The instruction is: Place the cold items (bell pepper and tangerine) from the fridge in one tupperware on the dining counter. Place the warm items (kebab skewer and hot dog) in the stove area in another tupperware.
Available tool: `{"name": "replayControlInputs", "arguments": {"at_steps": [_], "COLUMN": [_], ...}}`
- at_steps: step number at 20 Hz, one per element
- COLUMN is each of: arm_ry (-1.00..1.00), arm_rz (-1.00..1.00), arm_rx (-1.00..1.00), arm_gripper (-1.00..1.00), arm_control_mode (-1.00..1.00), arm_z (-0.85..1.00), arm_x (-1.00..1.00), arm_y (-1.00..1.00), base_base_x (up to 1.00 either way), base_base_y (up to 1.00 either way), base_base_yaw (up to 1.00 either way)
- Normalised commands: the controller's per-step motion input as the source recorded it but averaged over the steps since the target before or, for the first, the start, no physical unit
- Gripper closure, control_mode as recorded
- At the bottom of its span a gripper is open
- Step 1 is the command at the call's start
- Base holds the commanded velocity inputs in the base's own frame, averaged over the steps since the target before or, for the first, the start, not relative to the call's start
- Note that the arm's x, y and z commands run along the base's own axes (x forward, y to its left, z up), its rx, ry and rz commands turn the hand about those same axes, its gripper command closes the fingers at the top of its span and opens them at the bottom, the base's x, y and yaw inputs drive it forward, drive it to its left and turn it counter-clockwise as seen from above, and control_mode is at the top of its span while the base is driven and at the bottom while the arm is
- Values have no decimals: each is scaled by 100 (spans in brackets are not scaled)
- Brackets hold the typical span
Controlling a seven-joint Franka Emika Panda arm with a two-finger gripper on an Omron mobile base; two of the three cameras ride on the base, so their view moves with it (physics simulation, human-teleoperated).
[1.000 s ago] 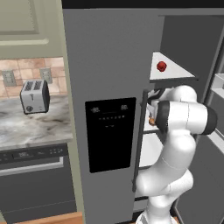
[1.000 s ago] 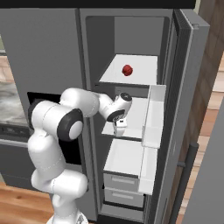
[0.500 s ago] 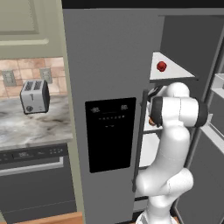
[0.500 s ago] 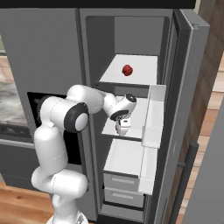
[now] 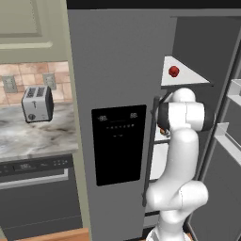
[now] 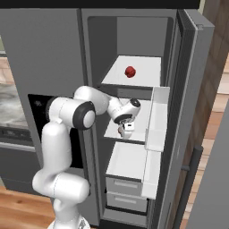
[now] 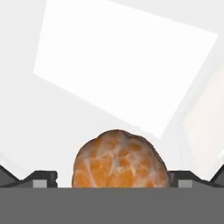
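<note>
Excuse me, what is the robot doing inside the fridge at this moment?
The white arm reaches into the open grey fridge, to the middle white shelf. Its open gripper straddles a peeled orange tangerine, which sits between the fingertips and is not yet gripped. A small red bell pepper rests on the shelf above.

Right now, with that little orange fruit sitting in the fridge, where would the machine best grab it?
Across its widest middle, probably. The tangerine is round and sits on the white shelf, with no handle or stem to favour. The open end effector already has a fingertip on either side, so coming straight on and closing looks sensible.
</note>
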Motion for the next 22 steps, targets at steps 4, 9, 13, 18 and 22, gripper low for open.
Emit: {"name": "replayControlInputs", "arguments": {"at_steps": [4, 9, 13, 18, 22], "arm_ry": [0, 0, -11, -15, -40], "arm_rz": [0, 0, 0, 0, 0], "arm_rx": [3, 0, 0, 0, 0], "arm_gripper": [-100, 100, 100, 100, 100], "arm_control_mode": [-100, -100, -100, -100, -100], "arm_z": [-19, -25, -40, -29, -5], "arm_x": [28, 19, 0, -24, -84], "arm_y": [-12, -8, -1, -3, 0], "base_base_x": [0, 0, 0, 0, 0], "base_base_y": [0, 0, 0, 0, 0], "base_base_yaw": [0, 0, 0, 0, 0]}}
